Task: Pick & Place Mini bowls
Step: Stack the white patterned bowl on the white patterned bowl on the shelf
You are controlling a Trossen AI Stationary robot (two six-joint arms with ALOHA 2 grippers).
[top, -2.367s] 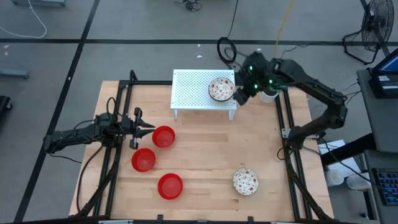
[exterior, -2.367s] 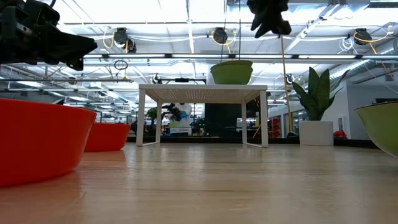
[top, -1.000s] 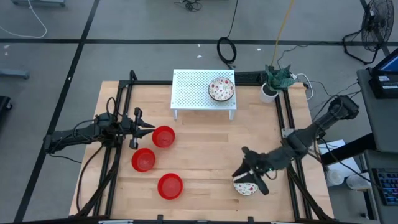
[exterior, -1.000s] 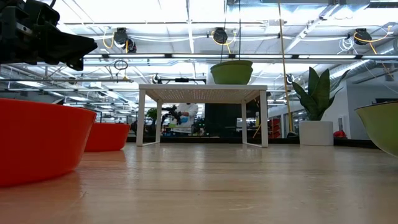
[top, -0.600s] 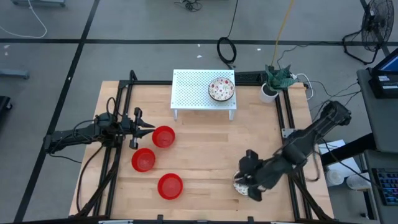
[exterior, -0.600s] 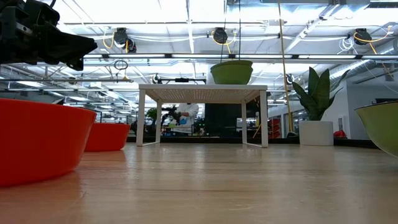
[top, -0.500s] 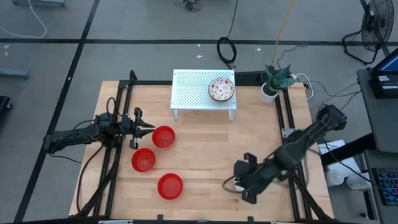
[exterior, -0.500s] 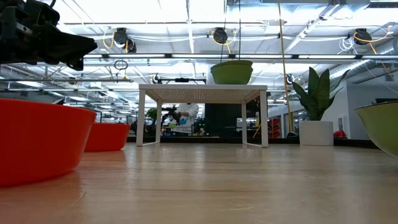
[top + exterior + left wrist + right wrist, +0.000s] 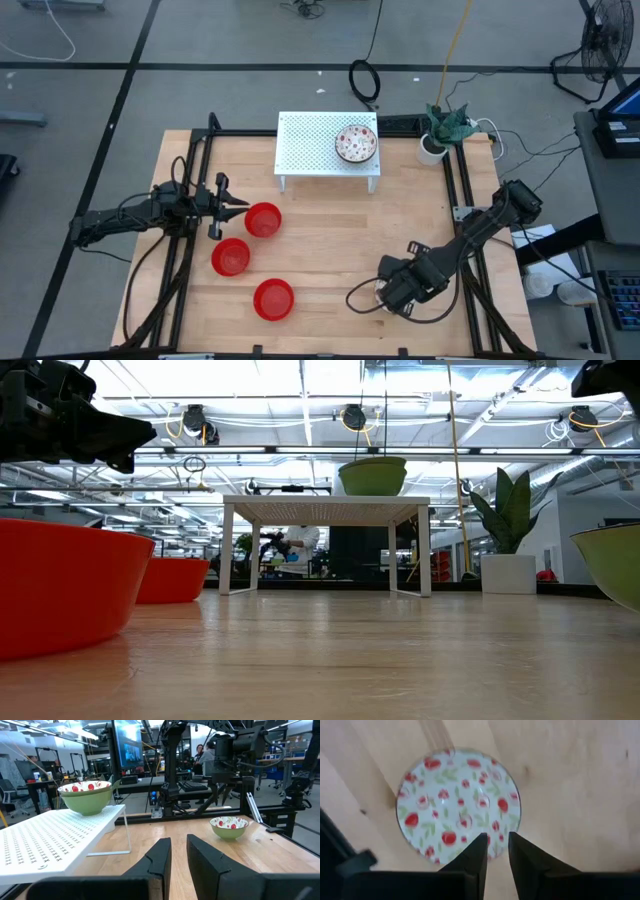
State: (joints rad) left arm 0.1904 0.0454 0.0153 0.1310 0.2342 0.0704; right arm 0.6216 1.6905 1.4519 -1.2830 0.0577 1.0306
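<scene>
Three red mini bowls (image 9: 263, 219) (image 9: 231, 257) (image 9: 274, 299) rest on the wood at the table's left. One floral mini bowl (image 9: 356, 143) sits on the white rack. A second floral bowl (image 9: 460, 802) rests on the table near the right edge, also seen as the floral bowl (image 9: 229, 826). My right gripper (image 9: 498, 847) hangs over this bowl, pointing down, with a narrow gap between its fingers; in the high view the right gripper (image 9: 397, 290) hides most of the bowl. My left gripper (image 9: 240, 205) waits beside the farthest red bowl, its fingers slightly apart.
The white perforated rack (image 9: 325, 150) stands at the far middle, and a white cup with a green plant (image 9: 432, 148) is beside it. Black frame rails (image 9: 190, 250) run along both table sides. Bare wood (image 9: 330, 240) lies between the red bowls and my right gripper.
My right arm has folded in toward the table's near edge. Its gripper has moved from the white rack to over the floral bowl near the right edge, has turned to point down, and now shows at the low view's top. No bowl has moved.
</scene>
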